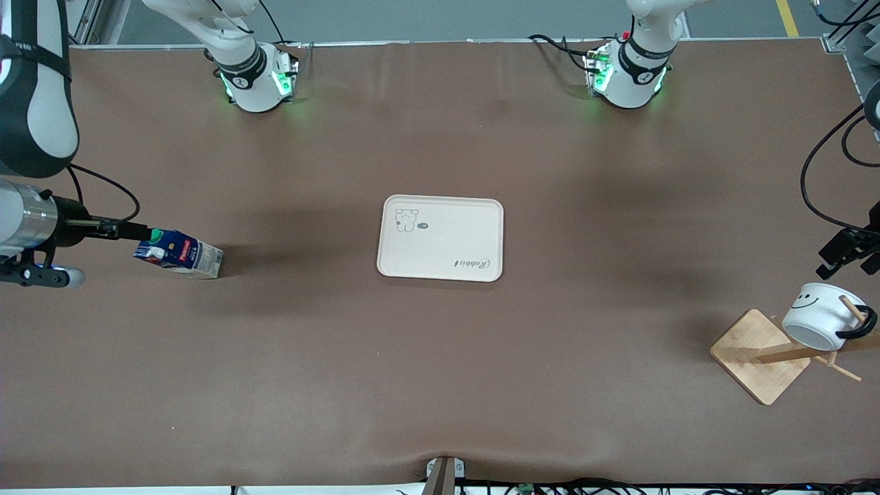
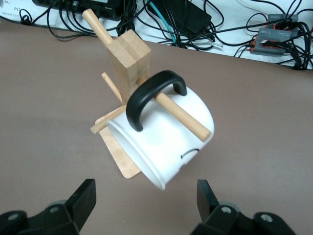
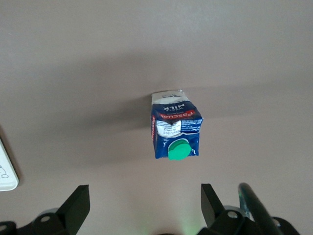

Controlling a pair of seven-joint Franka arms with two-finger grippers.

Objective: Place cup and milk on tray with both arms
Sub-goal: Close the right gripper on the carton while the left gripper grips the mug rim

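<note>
Front view: the flat cream rectangular tray (image 1: 440, 238) with its small cartoon animal print lies bare at the middle of the brown table (image 1: 440, 385). The small dark-blue and white milk carton (image 1: 180, 254) with a green screw cap stands toward the right arm's end of the table, well apart from the tray. The right gripper (image 1: 110, 227) hangs well above the carton's cap end, not touching it. Toward the left arm's end, the small white enamel mug (image 1: 821, 315) with a black smiley face hangs by its black loop handle on a peg of the wooden rack (image 1: 760, 354). The left gripper (image 1: 845, 251) hovers above it.

Left wrist view: the left gripper's (image 2: 146, 203) two black fingers stand wide apart, empty, with the mug (image 2: 166, 139) between and ahead of them. The peg (image 2: 183, 115) runs through the handle (image 2: 151, 95), and the mug tilts rim-down against the rack's post (image 2: 129, 61). To do this well, I judge the fingers should close across the mug's wall and then slide it along the peg's line, off the free end; pulling straight up would likely tip the rack.

Right wrist view: the right gripper (image 3: 144, 205) is also spread wide and empty, with the carton (image 3: 175, 131) centred ahead and a corner of the tray (image 3: 6, 171) at the edge. Descending squarely to pinch the carton's two flat sides below the cap (image 3: 178, 150) seems safest.
</note>
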